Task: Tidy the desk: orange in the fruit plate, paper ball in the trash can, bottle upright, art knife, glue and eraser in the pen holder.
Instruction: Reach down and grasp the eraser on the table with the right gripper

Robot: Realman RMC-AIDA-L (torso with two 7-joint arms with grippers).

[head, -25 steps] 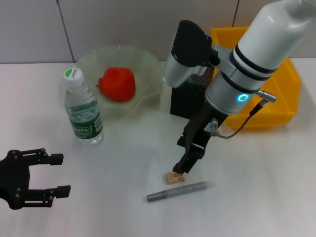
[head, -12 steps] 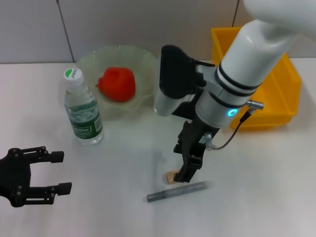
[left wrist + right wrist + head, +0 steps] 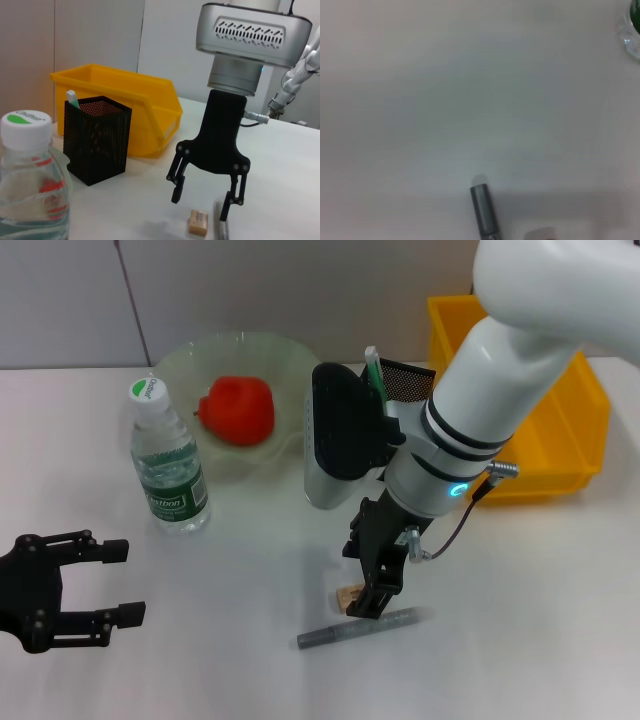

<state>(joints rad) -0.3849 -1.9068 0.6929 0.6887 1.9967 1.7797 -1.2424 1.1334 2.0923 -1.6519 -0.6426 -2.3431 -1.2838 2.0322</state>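
My right gripper (image 3: pixel 366 604) hangs open just above the table, its fingers straddling the small tan eraser (image 3: pixel 347 594). The left wrist view shows this gripper (image 3: pixel 200 206) with the eraser (image 3: pixel 198 222) just below its fingertips. The grey art knife (image 3: pixel 358 628) lies beside the eraser. The orange (image 3: pixel 238 410) rests in the fruit plate (image 3: pixel 200 348). The bottle (image 3: pixel 168 462) stands upright. The pen holder (image 3: pixel 408 379) is half hidden behind my right arm, with a white-and-green stick (image 3: pixel 372 365), maybe the glue, in it. The paper ball is out of view. My left gripper (image 3: pixel 122 583) waits open at the front left.
The yellow trash can (image 3: pixel 570 430) stands at the back right, behind the pen holder (image 3: pixel 97 140). My right forearm fills the middle of the head view. White tabletop surrounds the art knife (image 3: pixel 484 210) in the right wrist view.
My right gripper has moved slightly left and lower, closing in over the eraser. The arm's swing has uncovered the pen holder's rim. The left gripper has stayed put.
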